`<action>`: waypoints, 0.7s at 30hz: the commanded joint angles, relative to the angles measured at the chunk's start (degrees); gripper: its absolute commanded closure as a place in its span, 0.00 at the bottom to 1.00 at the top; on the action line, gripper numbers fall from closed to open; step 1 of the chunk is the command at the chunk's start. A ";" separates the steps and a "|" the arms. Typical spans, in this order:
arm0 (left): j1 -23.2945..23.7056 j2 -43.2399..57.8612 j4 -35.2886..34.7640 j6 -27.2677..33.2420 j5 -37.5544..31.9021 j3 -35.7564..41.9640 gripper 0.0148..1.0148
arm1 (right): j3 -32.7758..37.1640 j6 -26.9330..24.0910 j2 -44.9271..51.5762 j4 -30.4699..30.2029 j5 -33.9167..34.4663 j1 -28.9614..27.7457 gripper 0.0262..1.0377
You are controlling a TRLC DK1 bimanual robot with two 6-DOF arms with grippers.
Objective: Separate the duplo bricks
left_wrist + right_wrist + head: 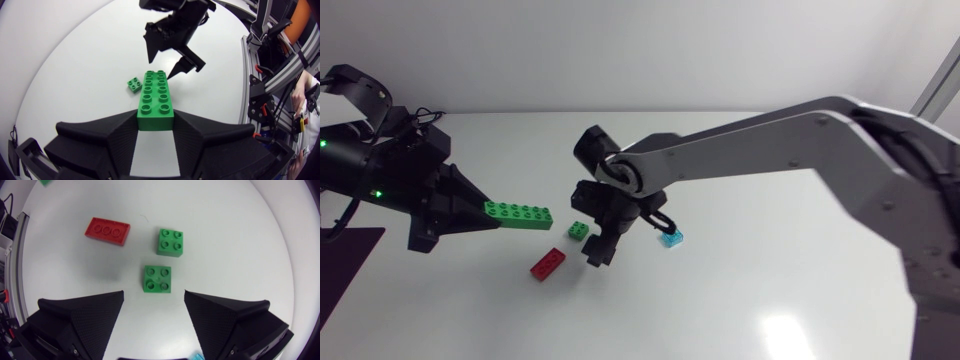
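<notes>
Left gripper (156,122) grasps the long brick (155,92); right gripper (153,296), released, should squarely straddle the small green brick (157,278) at its twelve o'clock

Five duplo pieces are being recorded: one long green brick (520,215), two small green bricks (170,242) (157,278), one red brick (548,263), one light-blue brick (671,239).

No readable text, labels or numbers anywhere on the table.
</notes>
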 commanded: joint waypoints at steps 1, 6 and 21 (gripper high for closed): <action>-3.42 -0.80 0.34 -0.25 0.72 -2.44 0.64 | -5.02 1.68 -8.63 1.15 -0.67 -1.95 0.06; -12.56 -0.10 4.12 -5.00 1.42 -4.64 0.64 | -12.93 3.00 -21.99 2.20 -2.69 -8.10 0.06; -37.44 14.49 23.63 -19.59 -2.88 -7.19 0.63 | -30.51 3.97 -43.44 4.40 -10.34 -23.48 0.06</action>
